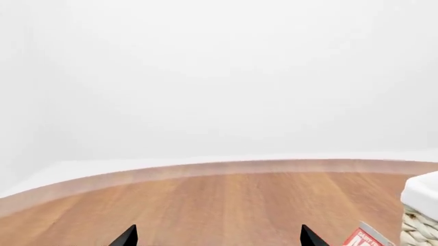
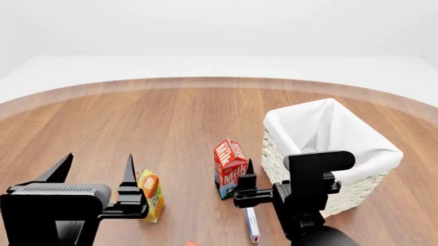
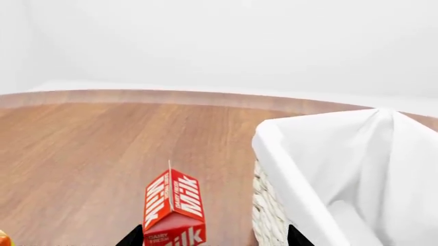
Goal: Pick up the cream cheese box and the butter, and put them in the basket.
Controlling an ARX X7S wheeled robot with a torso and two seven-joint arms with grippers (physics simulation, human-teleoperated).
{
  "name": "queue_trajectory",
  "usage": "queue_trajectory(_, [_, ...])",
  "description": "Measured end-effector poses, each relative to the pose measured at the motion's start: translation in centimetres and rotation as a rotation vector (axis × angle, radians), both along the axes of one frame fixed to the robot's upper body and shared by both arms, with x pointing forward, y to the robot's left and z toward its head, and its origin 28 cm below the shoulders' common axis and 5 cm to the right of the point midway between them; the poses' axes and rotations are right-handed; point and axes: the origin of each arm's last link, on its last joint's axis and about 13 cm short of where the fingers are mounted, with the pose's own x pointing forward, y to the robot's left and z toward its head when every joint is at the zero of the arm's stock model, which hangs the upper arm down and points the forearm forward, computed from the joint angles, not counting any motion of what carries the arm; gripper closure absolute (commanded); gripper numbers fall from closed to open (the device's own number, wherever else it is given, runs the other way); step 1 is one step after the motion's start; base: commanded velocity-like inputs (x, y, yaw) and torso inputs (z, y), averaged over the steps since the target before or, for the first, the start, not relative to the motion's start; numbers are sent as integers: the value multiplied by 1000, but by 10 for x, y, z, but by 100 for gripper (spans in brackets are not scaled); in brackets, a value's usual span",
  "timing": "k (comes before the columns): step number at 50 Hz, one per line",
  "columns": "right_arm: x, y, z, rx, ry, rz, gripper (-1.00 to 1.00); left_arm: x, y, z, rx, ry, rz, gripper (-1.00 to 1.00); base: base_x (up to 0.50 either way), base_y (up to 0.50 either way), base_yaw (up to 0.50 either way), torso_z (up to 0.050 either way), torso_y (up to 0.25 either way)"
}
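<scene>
The cream cheese box (image 2: 253,225), thin and white with blue and red marks, lies flat on the wooden table just in front of my right arm. At the head view's bottom edge peeks a small red corner (image 2: 192,243), perhaps the butter; the rest is out of view. The white wicker basket (image 2: 356,190) with its cloth liner stands at the right. My right gripper (image 2: 277,170) (image 3: 212,238) is open beside the basket (image 3: 268,215), with nothing held. My left gripper (image 2: 96,169) (image 1: 219,237) is open above bare table.
A red-and-white milk carton (image 2: 229,166) (image 3: 174,210) stands upright just left of the basket, ahead of my right gripper. An orange juice carton (image 2: 151,195) stands next to my left gripper. The round table's far edge (image 2: 219,81) curves across the back.
</scene>
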Motion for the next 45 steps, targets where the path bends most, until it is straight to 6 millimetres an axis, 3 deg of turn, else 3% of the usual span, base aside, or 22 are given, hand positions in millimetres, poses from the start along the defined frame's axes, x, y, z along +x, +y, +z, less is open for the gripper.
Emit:
queue_trajectory(33, [30,10,-1,-41,177,-9,-100,-11,14,10,-5,-38,49,-100,0,0,0,0,0])
queue_trajectory(45, [32,13,-7,-79,253,-2,-100,-10,14,10,-6,-39,49,-100,0,0,0,0,0])
